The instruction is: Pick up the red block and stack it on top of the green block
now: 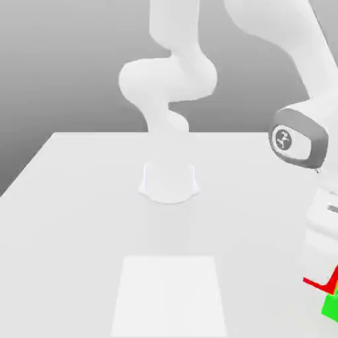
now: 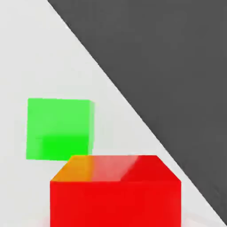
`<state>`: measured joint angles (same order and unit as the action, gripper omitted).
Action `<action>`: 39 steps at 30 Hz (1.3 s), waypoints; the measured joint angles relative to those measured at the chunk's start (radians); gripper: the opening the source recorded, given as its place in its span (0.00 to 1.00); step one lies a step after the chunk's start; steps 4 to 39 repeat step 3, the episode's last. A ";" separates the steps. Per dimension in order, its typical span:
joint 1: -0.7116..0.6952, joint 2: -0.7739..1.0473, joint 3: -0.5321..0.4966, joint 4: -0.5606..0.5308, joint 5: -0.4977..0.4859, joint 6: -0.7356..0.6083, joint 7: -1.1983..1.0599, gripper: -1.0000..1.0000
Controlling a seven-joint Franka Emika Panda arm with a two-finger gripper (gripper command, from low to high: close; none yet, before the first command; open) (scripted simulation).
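Fingers closed on the red block [image 1: 317, 284] at the exterior view's lower right, just above the green block [image 1: 330, 307].

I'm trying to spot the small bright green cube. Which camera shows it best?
The hand view: the small bright green cube shows whole, with its top and one side face, beyond the red cube. The exterior view catches a green sliver at its right edge.

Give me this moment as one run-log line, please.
gripper: shut on red block | green block: on table, bare
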<state>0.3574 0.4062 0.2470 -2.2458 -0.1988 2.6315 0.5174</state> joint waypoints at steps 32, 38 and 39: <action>0.000 0.000 0.000 0.000 0.000 0.000 0.000 1.00; 0.000 0.000 0.000 0.000 0.000 0.000 0.000 1.00; 0.000 0.000 0.000 0.000 0.000 0.000 0.000 1.00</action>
